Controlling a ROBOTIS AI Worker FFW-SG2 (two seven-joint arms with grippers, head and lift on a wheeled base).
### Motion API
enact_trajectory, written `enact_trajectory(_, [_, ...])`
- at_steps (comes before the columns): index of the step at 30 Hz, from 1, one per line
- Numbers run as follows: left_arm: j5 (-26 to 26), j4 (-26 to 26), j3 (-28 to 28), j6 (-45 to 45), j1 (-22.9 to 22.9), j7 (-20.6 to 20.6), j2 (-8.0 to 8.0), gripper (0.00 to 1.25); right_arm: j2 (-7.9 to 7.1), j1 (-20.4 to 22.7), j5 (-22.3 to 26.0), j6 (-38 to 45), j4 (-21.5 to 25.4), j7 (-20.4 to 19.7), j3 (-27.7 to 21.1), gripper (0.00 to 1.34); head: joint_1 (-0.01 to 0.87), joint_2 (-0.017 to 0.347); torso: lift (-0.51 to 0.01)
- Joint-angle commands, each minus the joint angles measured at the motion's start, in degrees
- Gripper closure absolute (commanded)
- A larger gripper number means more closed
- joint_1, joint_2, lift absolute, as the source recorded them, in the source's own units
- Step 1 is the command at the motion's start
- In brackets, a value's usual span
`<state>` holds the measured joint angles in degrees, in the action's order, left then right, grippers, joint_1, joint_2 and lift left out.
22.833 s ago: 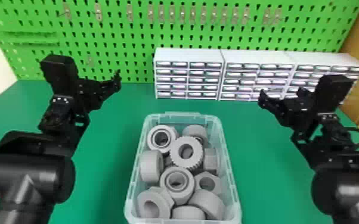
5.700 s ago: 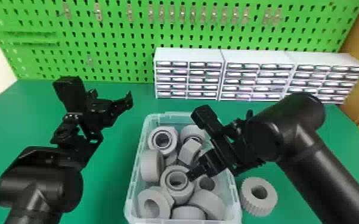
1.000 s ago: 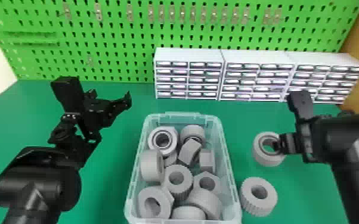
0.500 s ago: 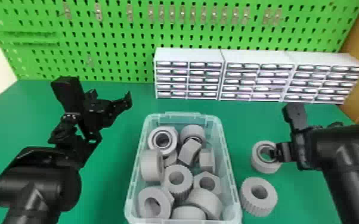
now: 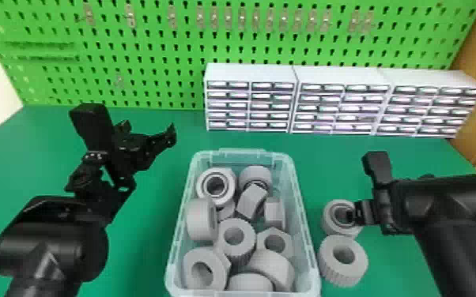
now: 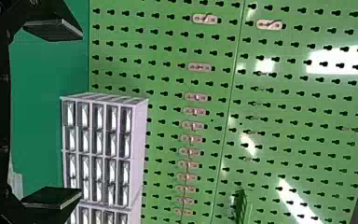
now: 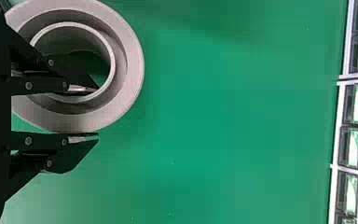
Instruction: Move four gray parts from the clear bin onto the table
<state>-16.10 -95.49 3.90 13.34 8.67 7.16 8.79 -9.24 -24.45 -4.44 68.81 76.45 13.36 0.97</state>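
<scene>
Smooth gray ring (image 5: 330, 224) shifted nearer the ribbed ring (image 5: 338, 272).

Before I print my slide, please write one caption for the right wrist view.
The right end effector has one finger inside a gray ring-shaped part, the other outside.

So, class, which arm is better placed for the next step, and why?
Right, I'd judge: the right gripper has its fingers astride the wall of a gray ring beside the clear bin, ready to release it. The left gripper hangs open to the left of the bin.
</scene>
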Motion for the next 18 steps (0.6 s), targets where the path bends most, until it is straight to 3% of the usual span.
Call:
enact_trajectory(1, [0.0,0.0,0.0,0.0,0.0,0.0,0.00,0.11,0.10,-0.3,0.0,-0.3,-0.7,0.0,0.3,1.15,0.678,0.034,-0.050])
enact_trajectory(11, [-0.1,0.1,0.0,0.0,-0.1,0.1,0.00,0.11,0.01,-0.6,0.0,-0.1,-0.7,0.0,0.2,1.02,0.678,0.034,-0.050])
enact_trajectory(18, [-0.1,0.1,0.0,0.0,0.0,0.1,0.00,0.11,0.01,-0.7,-0.2,-0.1,-0.7,0.0,0.6,0.69,0.678,0.034,-0.050])
